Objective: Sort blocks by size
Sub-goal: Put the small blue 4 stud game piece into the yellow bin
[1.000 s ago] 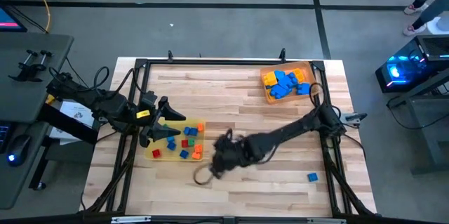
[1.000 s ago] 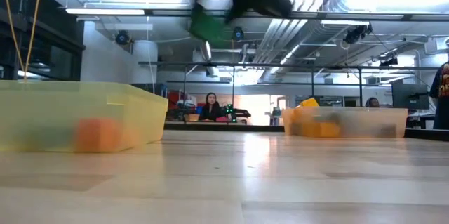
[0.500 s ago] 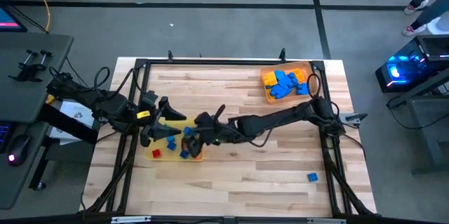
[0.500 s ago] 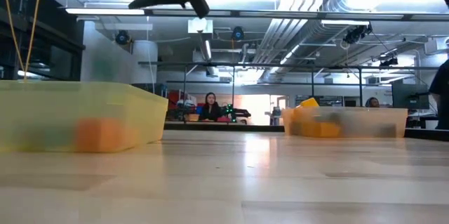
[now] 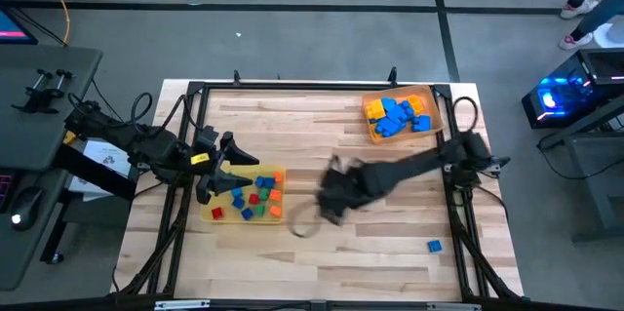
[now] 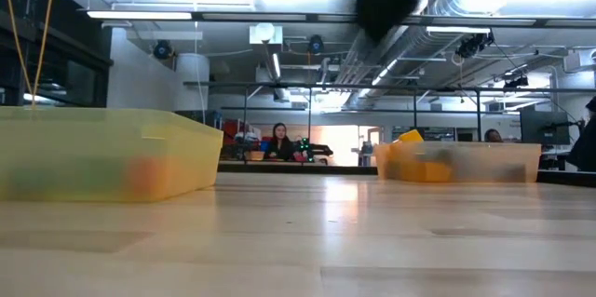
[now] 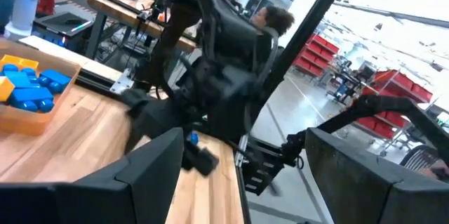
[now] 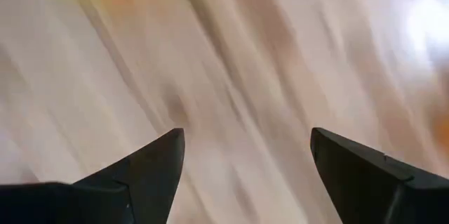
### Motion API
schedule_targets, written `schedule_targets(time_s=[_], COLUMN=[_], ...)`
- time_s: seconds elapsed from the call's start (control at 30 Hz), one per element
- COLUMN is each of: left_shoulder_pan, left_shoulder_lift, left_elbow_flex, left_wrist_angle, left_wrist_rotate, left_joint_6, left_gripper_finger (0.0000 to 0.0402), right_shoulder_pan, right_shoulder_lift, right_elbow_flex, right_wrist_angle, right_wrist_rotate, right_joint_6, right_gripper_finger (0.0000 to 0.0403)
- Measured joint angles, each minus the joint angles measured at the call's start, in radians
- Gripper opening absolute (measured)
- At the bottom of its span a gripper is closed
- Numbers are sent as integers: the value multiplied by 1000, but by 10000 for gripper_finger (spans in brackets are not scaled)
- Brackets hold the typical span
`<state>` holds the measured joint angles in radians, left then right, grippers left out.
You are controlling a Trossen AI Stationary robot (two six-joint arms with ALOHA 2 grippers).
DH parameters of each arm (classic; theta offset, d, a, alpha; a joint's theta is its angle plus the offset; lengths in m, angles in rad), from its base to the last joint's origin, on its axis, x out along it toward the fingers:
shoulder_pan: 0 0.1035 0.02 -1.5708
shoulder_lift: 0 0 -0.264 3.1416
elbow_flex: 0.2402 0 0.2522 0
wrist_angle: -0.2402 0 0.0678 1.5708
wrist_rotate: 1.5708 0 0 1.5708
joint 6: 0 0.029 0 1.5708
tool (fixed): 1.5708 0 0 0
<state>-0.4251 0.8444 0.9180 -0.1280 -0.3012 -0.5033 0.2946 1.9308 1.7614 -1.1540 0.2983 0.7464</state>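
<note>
One stray blue block, overhead and left wrist only

A pale wooden worktop carries two trays. The yellow tray near the left side holds small blocks; the orange tray at the far right corner holds bigger blocks. One blue block lies alone at the near right.
</note>
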Motion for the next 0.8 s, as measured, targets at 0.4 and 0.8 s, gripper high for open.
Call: schedule_targets(time_s=[0.4, 0.8], left_shoulder_pan=[2, 2], left_shoulder_lift=[0, 0], left_elbow_flex=[0, 0], left_wrist_angle=[28, 28], left_wrist_rotate=[-3, -25], left_joint_6=[9, -9], left_gripper_finger=[287, 287], right_shoulder_pan=[336, 393], right_shoulder_lift=[-525, -160], right_elbow_flex=[-761, -714], right_wrist_angle=[-67, -83], right_wrist_rotate=[-740, -850], right_joint_6=[465, 42], right_gripper_finger=[307, 307])
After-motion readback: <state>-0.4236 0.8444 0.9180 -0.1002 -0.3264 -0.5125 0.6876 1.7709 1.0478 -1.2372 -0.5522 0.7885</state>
